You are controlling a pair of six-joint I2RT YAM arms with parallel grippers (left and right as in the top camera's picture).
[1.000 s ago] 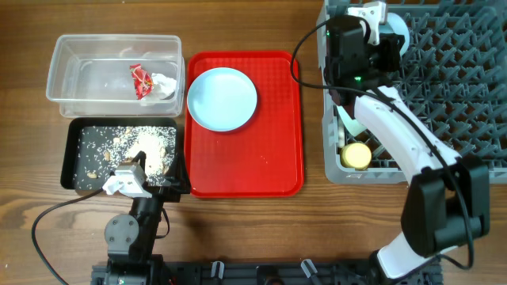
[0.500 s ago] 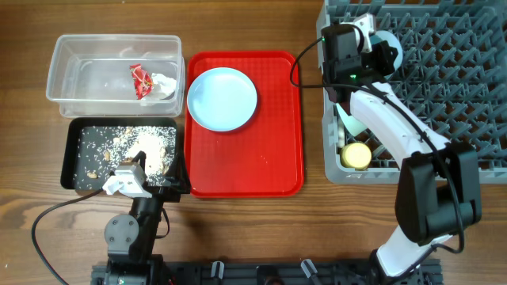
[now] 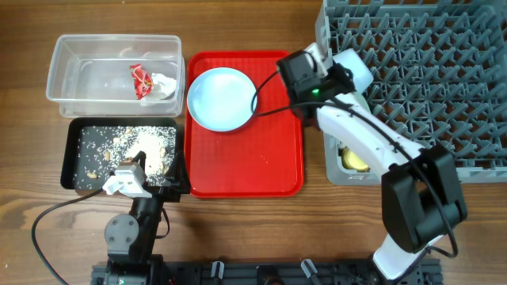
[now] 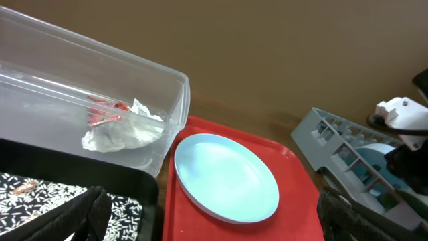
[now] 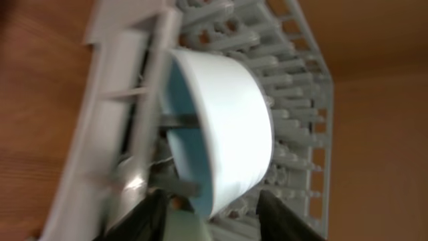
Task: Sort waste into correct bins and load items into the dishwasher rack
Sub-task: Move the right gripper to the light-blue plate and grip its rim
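Waste sorted: red wrapper (image 3: pixel 141 80) in clear tub (image 3: pixel 71 49), food scraps (image 3: pixel 142 147) in black tray (image 3: pixel 70 162) | small blue bowl (image 5: pixel 221 127) racked behind right gripper (image 3: pixel 305 77), jaws released | plate (image 3: pixel 222 98) left, beside it | left gripper (image 4: pixel 207 217) spread, idle

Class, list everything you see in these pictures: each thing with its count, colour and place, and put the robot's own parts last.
Tub: one, clear, far left.
Wrapper: one, red with white paper, inside the tub.
Black tray: one, in front of the tub.
Food scraps: beige crumbs, in the black tray.
Red tray: one, centre.
Plate: one, pale blue, on the red tray.
Rack: one, grey, right.
Blue bowl: one, on edge in the rack.
Yellow cup: one, rack's near left corner.
Left gripper: near the black tray, jaws open.
Right gripper: at the rack's left edge, jaws open.
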